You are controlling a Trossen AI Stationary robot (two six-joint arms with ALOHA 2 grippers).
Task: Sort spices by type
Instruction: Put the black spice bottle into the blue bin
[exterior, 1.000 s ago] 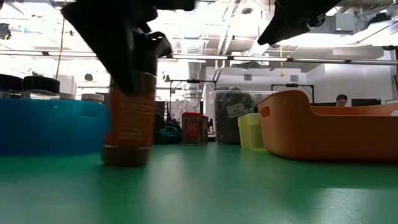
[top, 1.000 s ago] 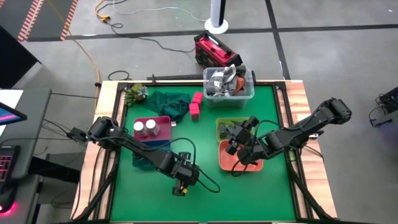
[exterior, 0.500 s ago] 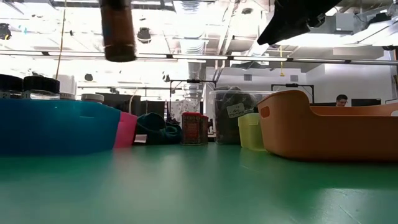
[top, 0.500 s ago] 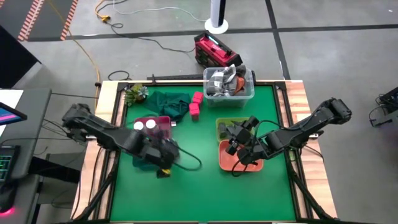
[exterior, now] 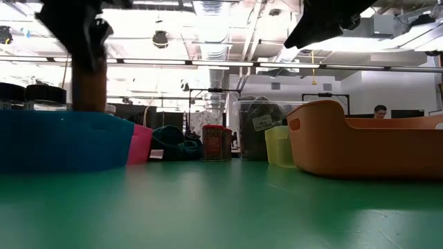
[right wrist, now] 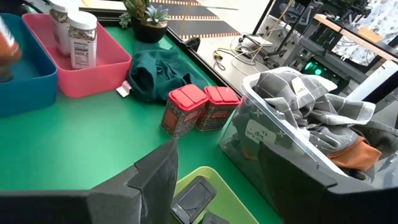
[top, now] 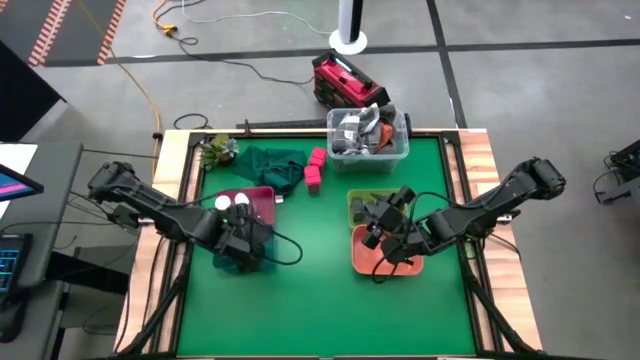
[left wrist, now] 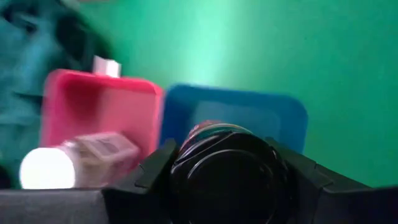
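My left gripper (top: 243,245) is shut on a round jar (exterior: 88,77) with a dark lid and a reddish-brown body. It hangs over the blue tray (top: 222,262), where other dark-lidded jars (exterior: 44,95) stand. Two white-topped jars (top: 232,203) stand in the pink tray (top: 262,197). Two red-lidded spice tins sit on the table by the teal cloth. Dark grey blocks (right wrist: 194,196) lie in the yellow-green tray (top: 356,203). My right gripper (top: 380,238) hovers open over the orange tray (top: 362,257), with nothing between its fingers. My left gripper pinches the jar at its dark lid end (left wrist: 186,168), one finger on either side. The fingers come from above, slanting down. The jar hangs upright below them (exterior: 88,90), clear of the table and above the blue tray's rim (exterior: 69,116).
A clear tub (top: 368,135) of grey clutter stands at the far edge. A teal cloth (top: 272,166) and a small plant (top: 215,150) lie at the far left. Bare green table (top: 310,310) stretches along the near side.
My left gripper has lifted the jar off the table near the front middle. It has carried the jar up and toward the table's left and far side, to a place over the blue tray, rolling its wrist on the way. The jar stays upright in the hold.
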